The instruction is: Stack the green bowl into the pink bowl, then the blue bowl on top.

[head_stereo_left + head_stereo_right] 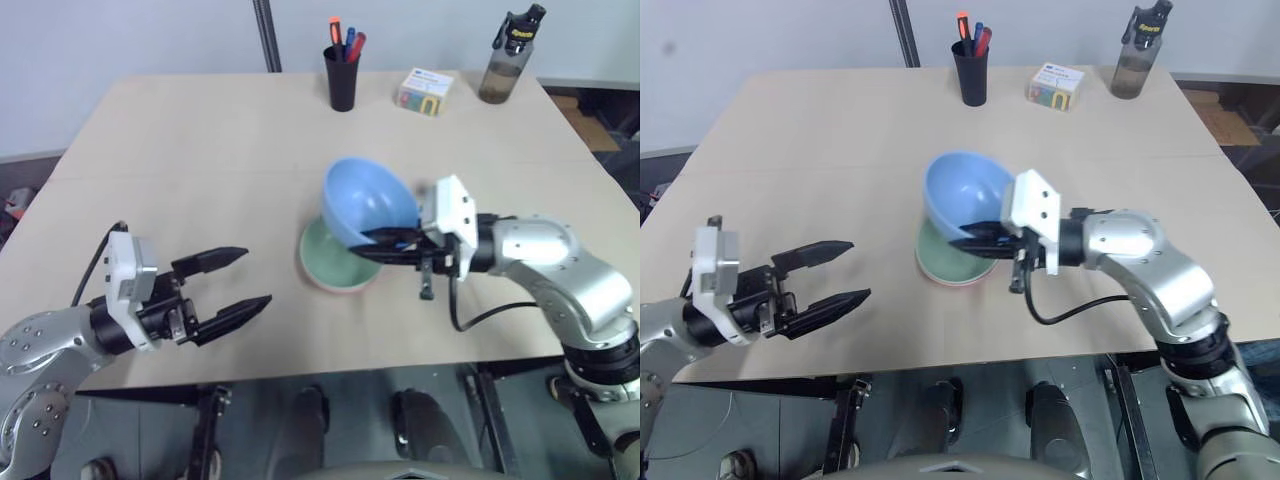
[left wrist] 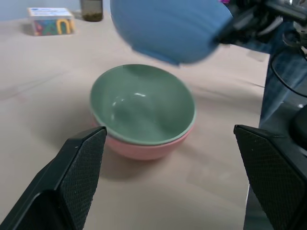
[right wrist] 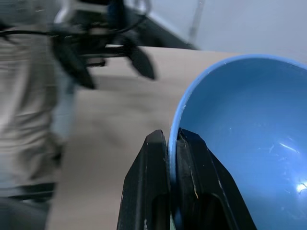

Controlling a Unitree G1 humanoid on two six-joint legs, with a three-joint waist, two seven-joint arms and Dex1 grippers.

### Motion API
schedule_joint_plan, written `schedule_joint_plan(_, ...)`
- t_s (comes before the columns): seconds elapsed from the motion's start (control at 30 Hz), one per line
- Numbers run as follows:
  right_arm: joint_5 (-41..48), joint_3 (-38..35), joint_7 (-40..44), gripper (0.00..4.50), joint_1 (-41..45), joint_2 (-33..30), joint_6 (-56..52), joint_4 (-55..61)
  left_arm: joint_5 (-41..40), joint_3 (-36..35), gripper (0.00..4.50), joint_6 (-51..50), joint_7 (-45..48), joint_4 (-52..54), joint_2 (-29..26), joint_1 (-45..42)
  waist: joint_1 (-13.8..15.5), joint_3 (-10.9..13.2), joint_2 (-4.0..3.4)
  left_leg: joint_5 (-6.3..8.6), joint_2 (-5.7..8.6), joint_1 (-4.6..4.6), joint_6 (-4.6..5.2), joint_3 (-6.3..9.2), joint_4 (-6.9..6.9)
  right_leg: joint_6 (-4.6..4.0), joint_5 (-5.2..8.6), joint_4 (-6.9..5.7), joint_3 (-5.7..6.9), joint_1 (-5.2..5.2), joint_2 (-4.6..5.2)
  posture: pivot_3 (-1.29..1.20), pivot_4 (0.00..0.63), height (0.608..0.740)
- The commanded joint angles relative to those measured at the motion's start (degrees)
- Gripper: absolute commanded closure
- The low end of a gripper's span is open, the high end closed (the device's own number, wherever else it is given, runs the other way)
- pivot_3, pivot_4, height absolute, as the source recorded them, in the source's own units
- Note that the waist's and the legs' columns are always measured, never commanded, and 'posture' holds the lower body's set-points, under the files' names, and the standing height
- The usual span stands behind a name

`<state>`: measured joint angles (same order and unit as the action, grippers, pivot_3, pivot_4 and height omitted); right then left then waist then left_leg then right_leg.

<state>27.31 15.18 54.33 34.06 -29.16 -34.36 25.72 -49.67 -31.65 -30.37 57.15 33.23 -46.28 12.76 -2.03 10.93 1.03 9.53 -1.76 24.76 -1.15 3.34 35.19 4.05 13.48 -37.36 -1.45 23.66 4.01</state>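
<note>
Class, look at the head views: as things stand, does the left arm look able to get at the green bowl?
Probably not cleanly. The left gripper, jaws open, faces the green bowl across bare table, but the blue bowl, held by the right gripper, hangs tilted just above it.

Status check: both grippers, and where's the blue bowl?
Right gripper shut on blue bowl rim, bowl tilted in the air above the stack. Green bowl nested in pink bowl. Left gripper open, empty, off to the side. Blue bowl partly in the way of the green one.
</note>
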Motion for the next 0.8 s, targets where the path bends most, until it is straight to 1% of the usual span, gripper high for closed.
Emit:
schedule_joint_plan(0.03, -4.73, 3.15, 1.5, 3.5, 2.18, 1.49, 6.14, -6.02, -1.48, -2.03, 0.0, 0.61, -0.99, 3.03, 0.25, 0.75, 0.0, 0.0, 0.0, 0.0, 0.0, 0.01, 0.0, -0.01, 0.0, -0.01, -0.01, 0.0, 0.0, 0.01, 0.0, 0.0, 0.15, 0.74)
schedule_joint_plan(0.07, -5.43, 3.61, 2.12, 2.89, 2.57, 1.66, 7.16, -7.47, -1.64, -2.13, 0.0, 0.58, -1.19, 3.4, 0.27, 1.04, 0.06, 0.0, 0.0, 0.0, 0.0, 0.0, 0.0, 0.0, 0.0, -0.03, -0.02, 0.0, 0.01, 0.0, 0.0, 0.0, 0.15, 0.74)
schedule_joint_plan(0.13, -6.62, 3.04, 2.5, 2.5, 2.88, 1.67, 9.65, -8.69, -1.4, -2.84, 0.0, 0.43, -1.61, 4.33, 0.17, 2.33, 0.04, 0.01, -0.01, 0.0, 0.01, 0.02, 0.0, 0.0, 0.0, -0.03, -0.02, 0.0, 0.01, 0.01, 0.0, 0.0, 0.15, 0.74)
schedule_joint_plan(0.17, -6.35, 1.86, 2.36, 1.94, 2.6, 1.41, 10.14, -8.31, -0.56, -3.1, 0.0, 0.67, -1.75, 4.83, 0.14, 3.27, 0.0, 0.01, -0.01, 0.0, 0.01, 0.02, 0.0, -0.01, -0.01, -0.03, -0.02, 0.01, 0.01, 0.01, 0.0, 0.0, 0.15, 0.74)
schedule_joint_plan(0.2, -5.84, 0.65, 2.56, 1.67, 2.11, 0.79, 10.27, -7.54, 0.25, -3.1, 0.0, 0.57, -2.2, 5.08, 0.02, 4.04, -0.05, 0.01, -0.02, 0.0, 0.01, 0.02, 0.0, -0.01, -0.01, -0.03, -0.02, 0.02, 0.0, 0.02, 0.0, 0.0, 0.15, 0.74)
schedule_joint_plan(0.3, -3.67, -3.82, 1.61, 1.67, 0.18, -1.45, 8.34, -4.67, 2.36, -2.07, 0.0, -0.37, -5.43, 5.51, -0.03, 5.06, 0.16, 0.01, -0.01, 0.0, 0.01, 0.02, -0.01, -0.02, -0.06, -0.03, -0.02, 0.05, 0.0, 0.02, 0.0, 0.0, 0.15, 0.74)
schedule_joint_plan(0.4, 0.59, -9.27, 0.73, 1.67, -1.62, -4.89, 2.47, -1.78, 3.81, -1.55, 0.0, -0.39, -6.56, 5.72, -0.1, 5.97, 0.28, 0.01, -0.01, 0.0, 0.01, 0.02, -0.01, -0.01, -0.06, 0.0, 0.0, 0.06, 0.01, 0.01, 0.0, 0.0, 0.15, 0.74)
schedule_joint_plan(0.47, 3.12, -13.55, 1.42, 1.17, -3.08, -7.89, 0.45, -1.25, 3.78, -1.77, 0.0, -0.26, -6.12, 5.3, -0.14, 6.31, 0.4, 0.01, -0.01, 0.0, 0.01, 0.02, -0.01, -0.02, -0.06, 0.01, 0.0, 0.07, 0.01, 0.01, 0.02, 0.0, 0.15, 0.74)
schedule_joint_plan(0.5, 3.61, -15.58, 1.57, 0.81, -4.14, -9.47, 0.32, -1.44, 3.62, -1.9, 0.0, -0.27, -5.91, 4.89, -0.19, 6.27, 0.38, 0.0, 0.0, 0.0, 0.01, 0.02, -0.01, -0.03, -0.06, 0.01, 0.0, 0.09, 0.0, 0.0, 0.02, 0.0, 0.15, 0.74)
schedule_joint_plan(0.53, 3.61, -17.15, 1.63, 0.58, -5.24, -10.92, 0.46, -1.59, 3.46, -2.03, 0.0, -0.3, -5.68, 4.46, -0.3, 6.21, 0.49, 0.01, -0.01, 0.01, 0.01, 0.01, -0.01, -0.04, -0.06, 0.01, 0.0, 0.11, 0.0, 0.0, 0.02, 0.0, 0.15, 0.74)
schedule_joint_plan(0.57, 2.8, -18.34, 1.82, 0.1, -6.64, -12.66, 1.19, -1.8, 3.55, -2.07, 0.0, -0.2, -5.34, 3.93, -0.52, 6.05, 0.74, 0.01, -0.01, 0.01, 0.01, 0.04, -0.01, -0.04, -0.06, 0.01, 0.0, 0.15, 0.0, 0.01, 0.02, 0.0, 0.15, 0.74)
schedule_joint_plan(0.6, 2.02, -19.18, 1.84, 0.03, -7.97, -14.18, 1.88, -1.92, 3.69, -2.07, 0.0, -0.09, -5.05, 3.4, -0.73, 5.87, 0.88, 0.01, -0.01, 0.02, 0.01, 0.03, -0.01, -0.05, -0.06, 0.01, 0.0, 0.2, 0.0, 0.0, 0.03, 0.0, 0.15, 0.74)
schedule_joint_plan(0.67, 1.84, -20.79, 2.57, 0.03, -10.68, -16.84, 2.24, -1.83, 4.07, -2.01, 0.0, 0.18, -4.55, 2.46, -1.13, 5.42, 0.94, 0.01, -0.01, 0.02, 0.0, 0.04, -0.01, -0.09, -0.07, 0.0, 0.0, 0.23, -0.01, 0.02, 0.02, 0.0, 0.15, 0.74)
schedule_joint_plan(0.8, 2.86, -23.65, 3.88, 0.03, -14.53, -20.15, 2.41, -2.29, 5.36, -2.23, 0.0, 0.9, -3.47, 0.47, -2.1, 4.51, 1.07, 0.01, -0.02, 0.03, -0.01, 0.05, -0.02, -0.15, -0.08, 0.0, 0.0, 0.27, -0.03, 0.02, 0.03, 0.0, 0.15, 0.74)
